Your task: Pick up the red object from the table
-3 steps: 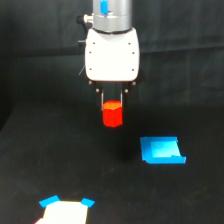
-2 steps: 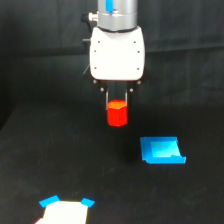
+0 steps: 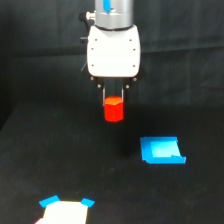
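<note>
The red object (image 3: 113,109) is seen pinched betw. the thin fingers of the gripper (image 3: 113,100), jaws clamped on its upper part, so it hangs clear above the table (image 3: 40,160). Lift judged done. Blue patch (image 3: 161,150) lies well apart, exterior view's right.

The gripper (image 3: 113,98) is higher up now than it was a second ago. The red object (image 3: 113,109) went up with it, pinched between the two fingers. Before, the block sat lower down, nearer the table (image 3: 45,165). The white body of the arm has also slid a bit toward the exterior view's right since the first picture.
</note>
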You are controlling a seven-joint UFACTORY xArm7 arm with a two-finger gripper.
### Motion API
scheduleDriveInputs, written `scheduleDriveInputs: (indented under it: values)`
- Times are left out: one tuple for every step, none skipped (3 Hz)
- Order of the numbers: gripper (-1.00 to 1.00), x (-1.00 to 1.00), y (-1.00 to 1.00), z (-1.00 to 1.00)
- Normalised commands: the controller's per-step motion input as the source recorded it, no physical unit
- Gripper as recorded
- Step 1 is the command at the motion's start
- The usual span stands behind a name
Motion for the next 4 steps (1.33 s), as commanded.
scheduleDriveInputs:
  values:
    - [-1.0,1.0,-0.34,0.57]
    - [-0.81,0.67,-0.72,0.7]
    - [-0.97,-0.06,-0.25,-0.4]
    - [-1.0,-0.23,-0.05,-0.75]
